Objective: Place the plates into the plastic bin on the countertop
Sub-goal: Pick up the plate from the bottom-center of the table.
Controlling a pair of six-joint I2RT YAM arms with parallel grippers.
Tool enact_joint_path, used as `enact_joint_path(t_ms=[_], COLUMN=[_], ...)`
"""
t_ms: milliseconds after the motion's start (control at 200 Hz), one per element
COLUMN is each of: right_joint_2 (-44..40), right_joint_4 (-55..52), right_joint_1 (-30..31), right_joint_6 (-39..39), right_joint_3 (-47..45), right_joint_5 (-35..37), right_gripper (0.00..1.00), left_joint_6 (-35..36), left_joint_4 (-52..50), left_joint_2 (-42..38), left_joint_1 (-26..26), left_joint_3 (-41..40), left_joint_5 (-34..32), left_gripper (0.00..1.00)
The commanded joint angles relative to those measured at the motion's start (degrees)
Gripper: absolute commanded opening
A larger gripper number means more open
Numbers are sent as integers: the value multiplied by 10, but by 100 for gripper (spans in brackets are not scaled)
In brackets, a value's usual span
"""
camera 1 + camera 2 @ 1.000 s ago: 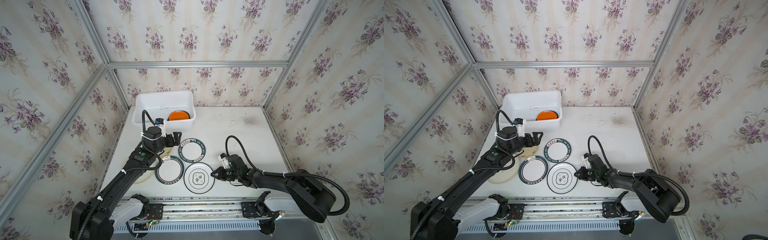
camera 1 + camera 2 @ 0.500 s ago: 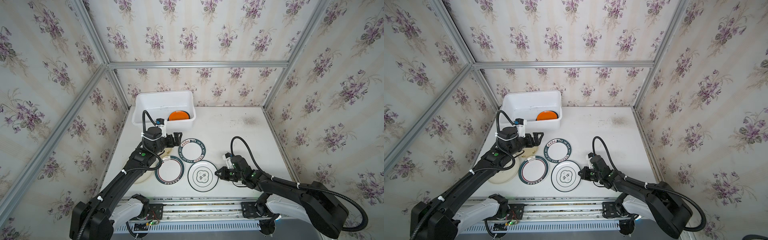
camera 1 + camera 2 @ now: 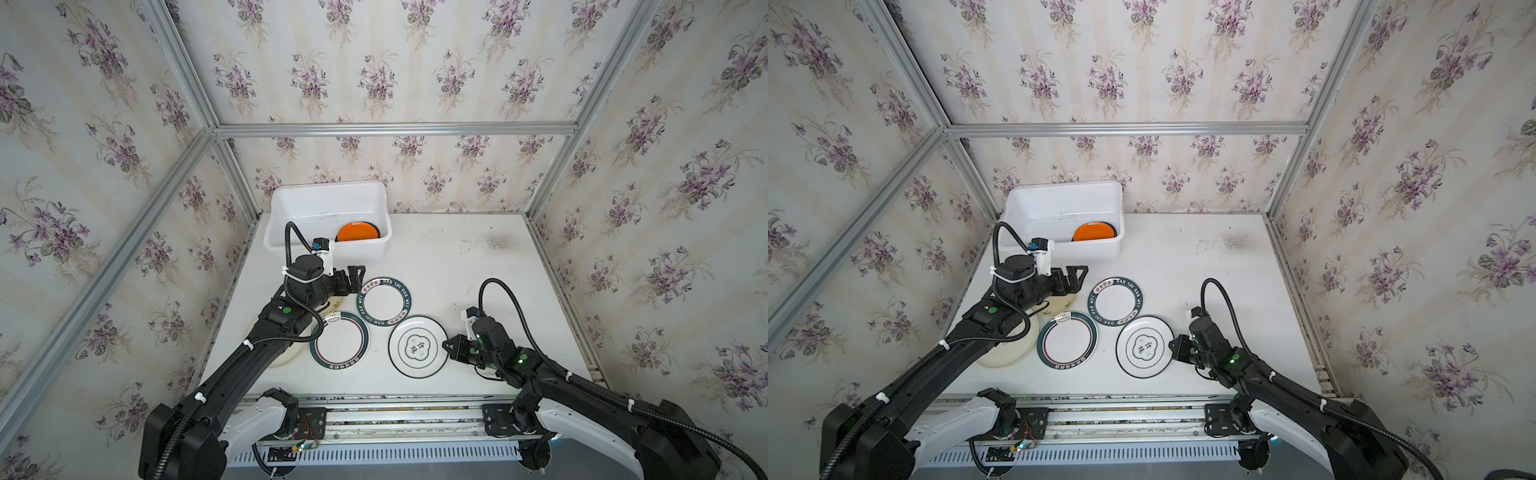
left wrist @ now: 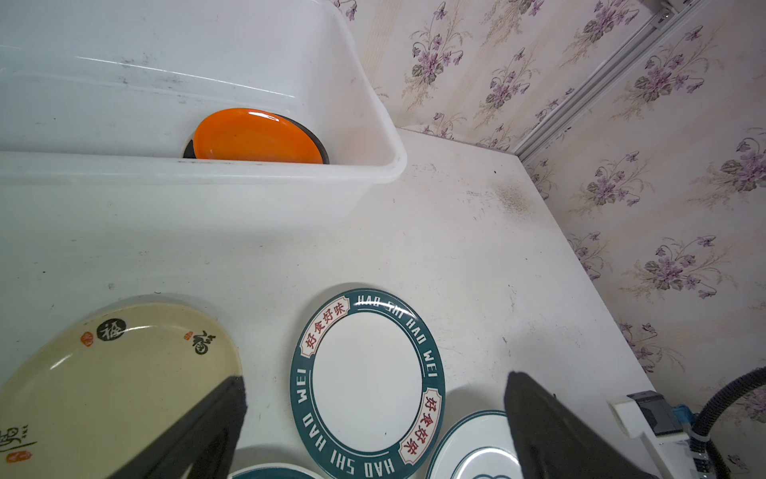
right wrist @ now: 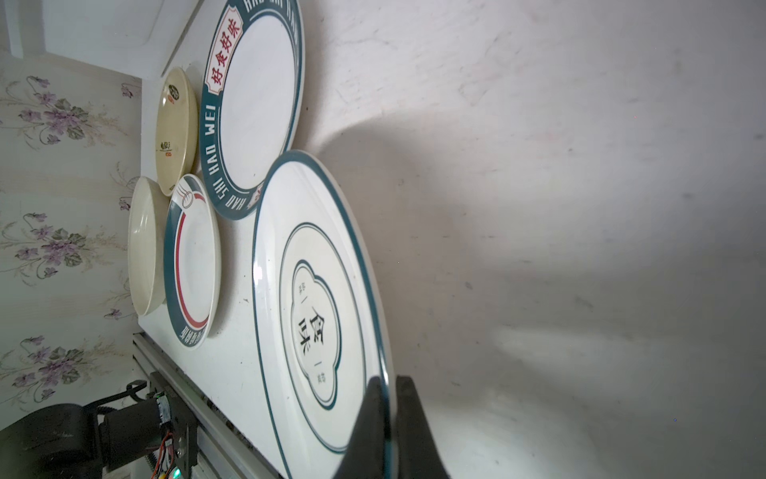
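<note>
My right gripper [image 5: 387,381] is shut on the right rim of a white plate with a thin green ring and a flower emblem [image 3: 417,347] [image 5: 319,315] near the countertop's [image 3: 457,257] front. My left gripper [image 3: 353,276] [image 4: 375,379] hangs open and empty over the left edge of the green-banded "HAO SHI HAO WEI" plate [image 3: 384,301] [image 4: 367,377]. The white plastic bin [image 3: 328,199] stands at the back left. It holds an orange plate [image 3: 356,232] [image 4: 257,137] lying on a dark one.
A green-and-red-banded plate [image 3: 338,340] lies left of the held one. A small cream plate with calligraphy [image 4: 116,373] and a larger cream plate [image 3: 1009,353] lie partly under my left arm. Aluminium rails and papered walls enclose the counter.
My right gripper has drawn the emblem plate a little to the right and back across the counter. The left arm has stayed still.
</note>
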Motion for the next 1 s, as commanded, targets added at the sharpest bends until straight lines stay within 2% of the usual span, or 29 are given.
enact_joint_path(t_ms=[0,230,660,835,850,994], right_joint_2=[-16,-30,-15,-17,-17,3], right_joint_4=[-69,-108,-122,-122,-120,-87], right_joint_1=[0,-2,-34,-62,-83,-130], right_joint_6=[-8,-22,-34,-43,-43,-41], right_joint_3=[6,38,100,137,139,159], right_joint_5=[59,87,95,82,81,23], right_gripper=[0,0,0,0,0,0], left_joint_6=[-4,-9,-17,-24,-24,-24], left_joint_4=[18,19,52,74,74,79], left_joint_2=[0,-1,4,28,31,50], left_joint_1=[0,-1,-2,-4,-5,-12], left_joint_3=[-1,-3,-20,-22,-21,-15], left_joint_5=[2,0,5,25,26,34], left_gripper=[100,100,100,100,100,100])
